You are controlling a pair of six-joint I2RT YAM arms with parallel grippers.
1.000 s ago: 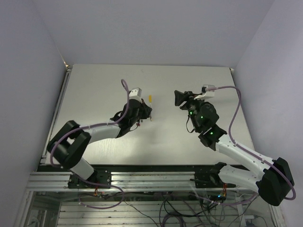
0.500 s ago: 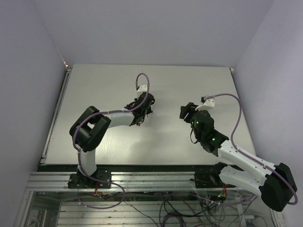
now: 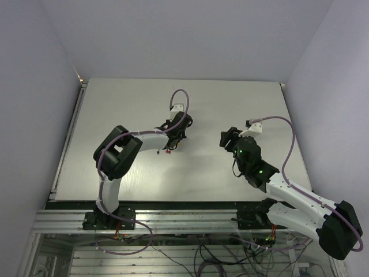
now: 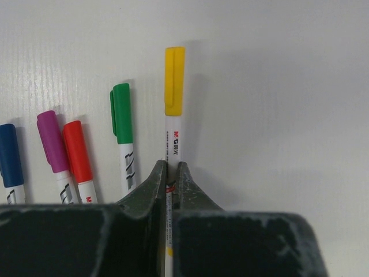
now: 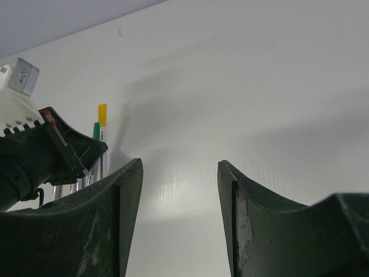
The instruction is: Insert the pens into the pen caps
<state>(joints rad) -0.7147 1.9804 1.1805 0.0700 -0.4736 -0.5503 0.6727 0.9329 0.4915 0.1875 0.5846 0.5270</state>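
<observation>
- The left gripper (image 4: 171,171) is pinched narrow on the yellow pen (image 4: 172,138), its fingers (image 4: 154,183) pressed against the white barrel on both sides.
- The yellow cap (image 4: 174,81) sits on the end of that pen, pointing away from the gripper and well clear of the fingertips.
- Whether the yellow pen rests on the table (image 3: 115,104) or is raised off it cannot be told.
- Four more capped pens lie side by side just beside it, all parallel. Going outward from the yellow one they are the green pen (image 4: 121,124), red pen (image 4: 78,154), purple pen (image 4: 52,143) and blue pen (image 4: 10,158).
- Red and purple touch or nearly touch. The green one lies slightly apart from them.
- Seen from above, the left gripper sits at mid-table, a little left of centre, and hides the pens there.
- The right gripper (image 5: 180,167) stands about half open with nothing between its fingers, only bare table.
- It is right of the left gripper and apart from it, roughly as far up the table, facing left towards it.
</observation>
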